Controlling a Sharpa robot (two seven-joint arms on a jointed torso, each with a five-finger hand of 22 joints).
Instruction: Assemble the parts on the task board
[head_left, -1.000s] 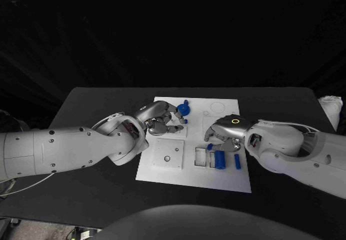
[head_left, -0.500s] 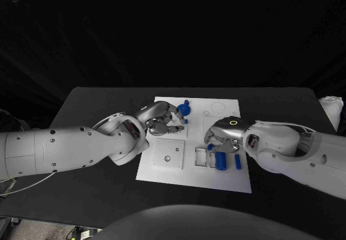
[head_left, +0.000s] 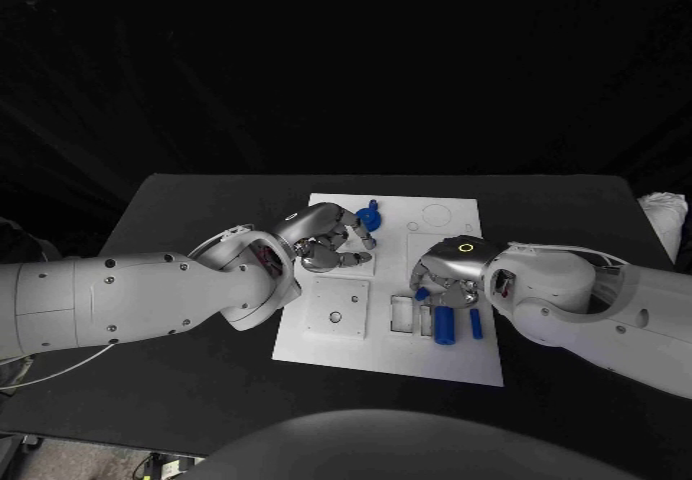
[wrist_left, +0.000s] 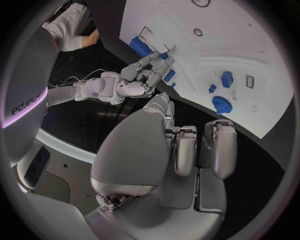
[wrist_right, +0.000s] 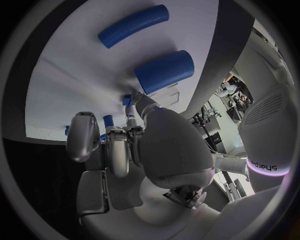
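On the black worktop (head_left: 188, 200) lies the task board (head_left: 389, 360), a flat white rectangular plate with shallow rectangular recesses. The silver right hand (head_left: 441, 283) hovers over its right half, fingers curled just above a thick blue cylinder (head_left: 443, 323); whether they grip anything I cannot tell. A slimmer blue rod (head_left: 475, 322) lies just beside it. The left hand (head_left: 326, 238) rests near the board's far-left part, fingers curled, beside a round blue knob-like part (head_left: 371, 214). Since a second ago, the right hand has barely moved.
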